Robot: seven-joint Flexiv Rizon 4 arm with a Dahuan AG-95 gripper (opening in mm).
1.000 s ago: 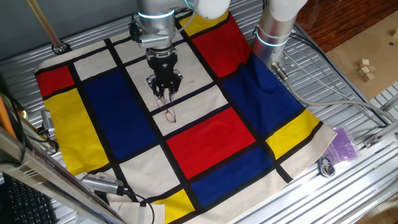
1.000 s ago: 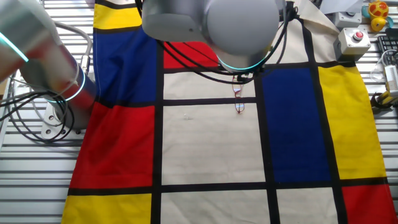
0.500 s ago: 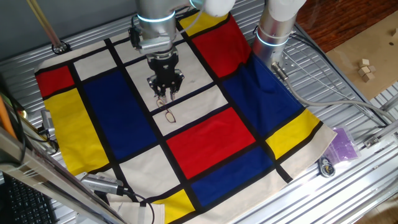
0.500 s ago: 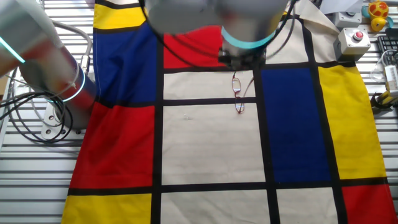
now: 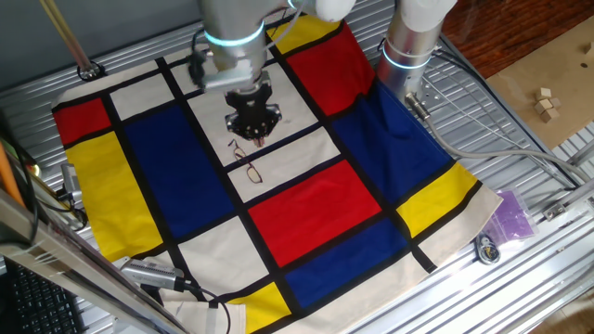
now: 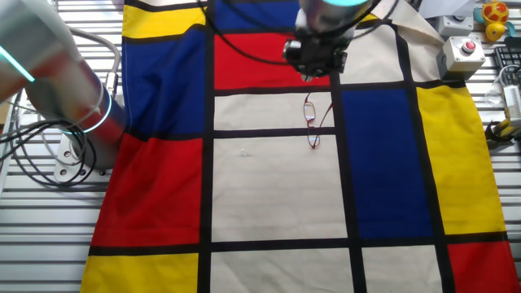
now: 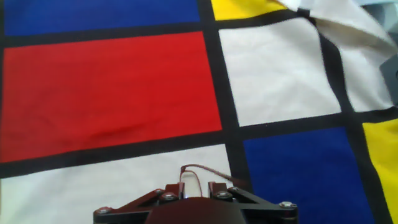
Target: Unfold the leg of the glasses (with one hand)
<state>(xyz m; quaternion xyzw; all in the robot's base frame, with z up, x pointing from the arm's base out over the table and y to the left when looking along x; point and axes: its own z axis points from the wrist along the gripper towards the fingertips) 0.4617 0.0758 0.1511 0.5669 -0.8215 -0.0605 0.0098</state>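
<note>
The end effector (image 5: 257, 135) hangs well above the checked cloth (image 5: 316, 209) with its fingers drawn close together; whether they pinch anything cannot be told, though in the hand view a thin wire loop shows right at the tips. The glasses (image 6: 312, 120) lie flat on a cream square directly below and just ahead of the end effector, and the leg (image 6: 324, 124) appears swung partly out from the frame. The unfolding looks under way or nearly done; the next move likely calls for a light, level sweep. Open cloth surrounds it, and the worktop (image 5: 520, 121) edges are far off.
</note>
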